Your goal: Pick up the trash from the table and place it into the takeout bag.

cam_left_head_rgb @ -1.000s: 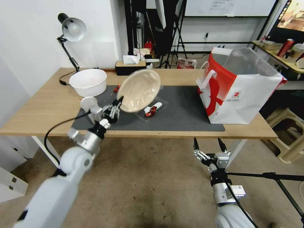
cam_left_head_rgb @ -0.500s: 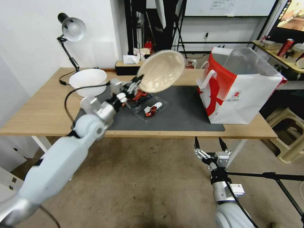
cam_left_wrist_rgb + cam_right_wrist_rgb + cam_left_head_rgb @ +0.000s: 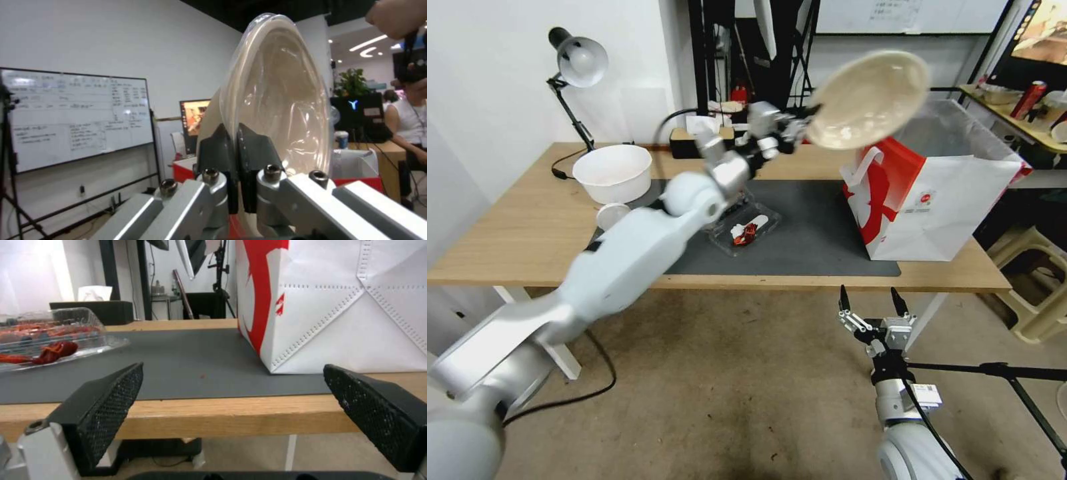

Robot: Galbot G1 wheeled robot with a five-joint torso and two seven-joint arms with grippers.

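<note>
My left gripper is shut on the rim of the round beige lidded bowl, held on edge high above the table, just over the left rim of the red-and-white takeout bag. In the left wrist view the bowl stands pinched between the black fingers. A clear tray with red crayfish shells lies on the dark mat; it also shows in the right wrist view. My right gripper hangs open below the table's front edge, empty.
A white bowl and a small clear plastic cup sit at the table's left. A grey desk lamp and black tissue box stand at the back. A tripod leg runs beside my right arm; a stool stands right.
My left arm has swung the beige bowl up and to the right, from above the crayfish tray to over the bag's left rim. The right gripper stays in place.
</note>
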